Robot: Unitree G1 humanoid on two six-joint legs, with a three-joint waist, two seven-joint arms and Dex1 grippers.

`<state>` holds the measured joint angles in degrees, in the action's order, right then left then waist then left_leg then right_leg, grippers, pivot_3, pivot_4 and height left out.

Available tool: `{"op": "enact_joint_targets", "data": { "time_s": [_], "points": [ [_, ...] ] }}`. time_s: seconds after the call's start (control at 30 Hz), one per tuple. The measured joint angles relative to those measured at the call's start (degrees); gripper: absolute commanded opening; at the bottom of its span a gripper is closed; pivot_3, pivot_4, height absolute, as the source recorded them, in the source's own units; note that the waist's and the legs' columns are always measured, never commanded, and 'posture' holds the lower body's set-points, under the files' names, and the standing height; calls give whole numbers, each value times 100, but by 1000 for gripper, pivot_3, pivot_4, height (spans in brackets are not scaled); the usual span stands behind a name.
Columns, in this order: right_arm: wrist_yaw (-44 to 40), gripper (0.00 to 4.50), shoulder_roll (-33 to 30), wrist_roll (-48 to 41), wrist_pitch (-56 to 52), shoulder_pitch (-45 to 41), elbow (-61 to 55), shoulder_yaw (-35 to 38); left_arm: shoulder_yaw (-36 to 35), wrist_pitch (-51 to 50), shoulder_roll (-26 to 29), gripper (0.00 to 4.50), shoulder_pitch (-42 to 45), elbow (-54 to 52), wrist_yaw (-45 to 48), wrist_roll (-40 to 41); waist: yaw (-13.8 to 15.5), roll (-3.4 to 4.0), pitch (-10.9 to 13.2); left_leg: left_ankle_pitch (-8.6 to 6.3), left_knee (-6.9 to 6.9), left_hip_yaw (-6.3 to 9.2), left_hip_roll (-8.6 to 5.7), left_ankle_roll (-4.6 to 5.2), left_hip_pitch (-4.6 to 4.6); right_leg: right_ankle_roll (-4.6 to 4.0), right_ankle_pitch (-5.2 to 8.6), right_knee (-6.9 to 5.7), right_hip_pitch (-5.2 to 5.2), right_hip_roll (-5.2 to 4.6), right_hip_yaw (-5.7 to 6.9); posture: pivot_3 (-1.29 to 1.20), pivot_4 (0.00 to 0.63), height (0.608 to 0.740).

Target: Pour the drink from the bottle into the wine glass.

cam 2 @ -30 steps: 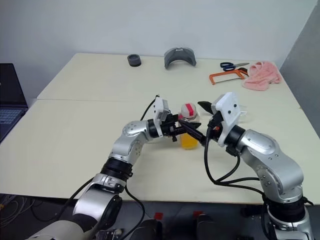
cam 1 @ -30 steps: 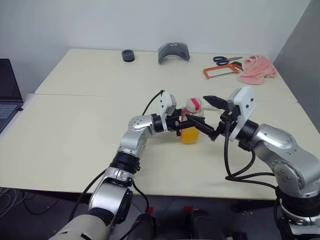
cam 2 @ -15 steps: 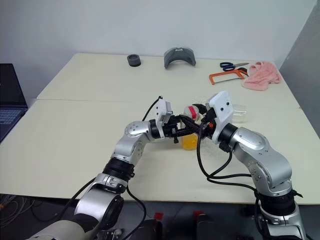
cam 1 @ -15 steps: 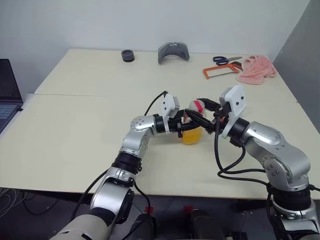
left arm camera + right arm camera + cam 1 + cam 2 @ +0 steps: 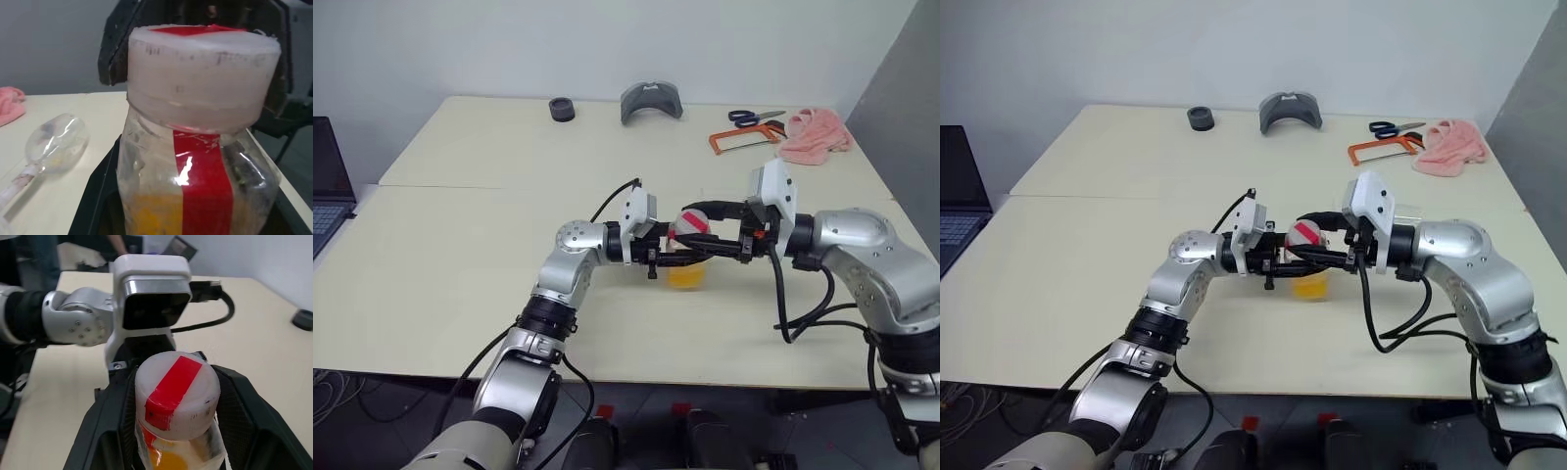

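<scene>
Pale cream table [image 5: 460,255] under a plain white wall, both my grippers meeting at mid-table.

Head view: my left gripper [image 5: 668,257] clamps the small clear plastic bottle [image 5: 686,266] of orange drink [image 5: 686,275]. Left wrist view: clear stemmed wine glass [image 5: 55,143] lies on its side nearby. Right wrist view: my right gripper [image 5: 171,431] clasps the red-and-white cap [image 5: 176,394].

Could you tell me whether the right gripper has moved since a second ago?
Yes. The right gripper has swung in from beside the bottle and its fingers now flank the cap.
</scene>
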<state>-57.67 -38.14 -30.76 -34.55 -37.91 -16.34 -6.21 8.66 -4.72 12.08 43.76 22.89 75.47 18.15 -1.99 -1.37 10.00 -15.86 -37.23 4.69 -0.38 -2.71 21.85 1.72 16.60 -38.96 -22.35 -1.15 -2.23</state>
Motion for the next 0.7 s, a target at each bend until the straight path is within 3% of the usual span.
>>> {"op": "enact_joint_targets", "data": {
  "time_s": [0.07, 0.3, 0.5, 0.7],
  "points": [
    [-146, 1931, -14, -16, -41, -64, 103, -9, 3, -47, -2, 1735, 4, 1, 44, -2, 15, 0, 0, 0, -1, 5, 4, 0, 3, 0, 0, 0, 0, -6, 2, 0, 150, 740],
    [564, 4267, 269, -13, -27, 427, -372, 438, -7, -286, -86, 1715, -18, 0, -127, 1, 29, -1, 0, 1, -6, 28, 8, -2, 15, 0, 0, 0, -3, -21, 2, 0, 150, 740],
    [2054, 4343, 608, -644, -803, 1449, -2131, 1268, -66, -262, -59, 1715, -83, 36, -318, -15, 24, 0, 0, 1, -8, 38, 7, -2, 15, 1, 0, -3, -2, -21, -1, 0, 150, 740],
    [3779, 4343, 1408, 392, -947, 1663, -2602, 310, -63, -15, -137, 1715, -55, 374, -424, -67, 2, 2, -1, 2, -9, 31, 0, -3, 6, 1, 0, -8, -3, 0, -3, 0, 150, 740]
  ]
}}
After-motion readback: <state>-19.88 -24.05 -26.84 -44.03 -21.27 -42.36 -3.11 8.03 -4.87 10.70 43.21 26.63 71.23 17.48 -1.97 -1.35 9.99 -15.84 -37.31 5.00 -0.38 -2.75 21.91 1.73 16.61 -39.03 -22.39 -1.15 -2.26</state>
